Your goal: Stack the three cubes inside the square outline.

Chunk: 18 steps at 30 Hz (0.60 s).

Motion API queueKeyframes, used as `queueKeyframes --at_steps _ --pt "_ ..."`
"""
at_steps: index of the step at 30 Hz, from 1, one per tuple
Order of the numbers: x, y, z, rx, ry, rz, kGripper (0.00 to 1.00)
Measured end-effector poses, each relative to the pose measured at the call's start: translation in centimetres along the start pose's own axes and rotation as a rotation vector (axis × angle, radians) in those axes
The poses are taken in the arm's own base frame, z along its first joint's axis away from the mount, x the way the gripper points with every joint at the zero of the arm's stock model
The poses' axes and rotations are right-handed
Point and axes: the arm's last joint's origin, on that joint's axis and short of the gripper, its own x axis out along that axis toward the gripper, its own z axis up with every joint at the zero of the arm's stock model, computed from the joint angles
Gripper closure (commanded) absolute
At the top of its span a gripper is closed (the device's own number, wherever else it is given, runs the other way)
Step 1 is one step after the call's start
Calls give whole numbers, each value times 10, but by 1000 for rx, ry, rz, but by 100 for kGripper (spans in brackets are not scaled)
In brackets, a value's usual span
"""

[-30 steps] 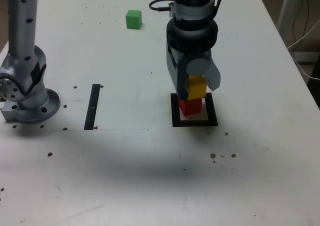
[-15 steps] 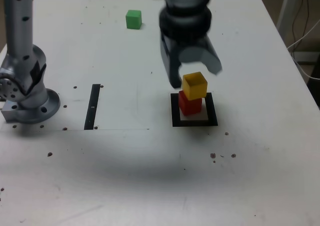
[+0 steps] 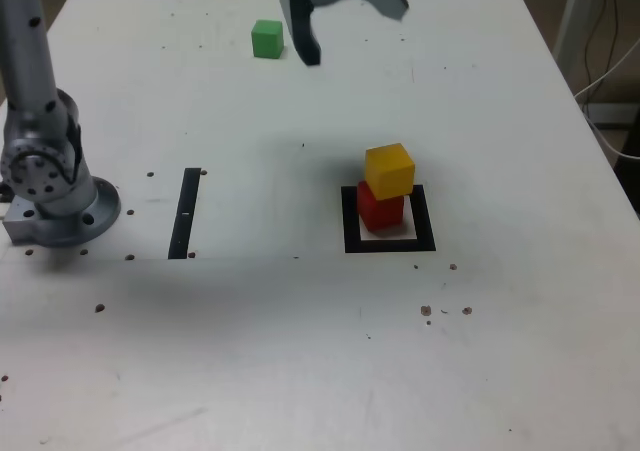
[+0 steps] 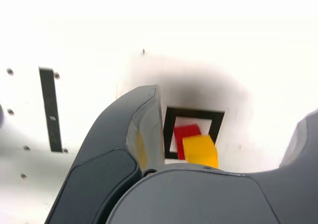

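The yellow cube rests on the red cube, slightly askew, inside the square outline. The green cube lies alone at the far side of the table. My gripper is open and empty, high above the table between the green cube and the stack, at the exterior view's top edge. The wrist view looks down past one dark finger at the yellow cube, the red cube and the square outline.
A narrow black strip lies on the table to the exterior view's left of the outline. The arm's grey base stands at the exterior view's left edge. Cables hang past the table's edge at the exterior view's right.
My gripper opened and let go of the yellow cube, leaving it on the red cube. It then rose and moved away toward the far side, nearer the green cube.
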Motion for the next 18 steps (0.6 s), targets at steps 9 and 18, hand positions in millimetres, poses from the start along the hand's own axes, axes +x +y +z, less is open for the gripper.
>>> queueKeyframes --at_steps 9,18 --pt "15 72 -14 24 71 20 1" --pt "47 162 -31 49 162 38 1"
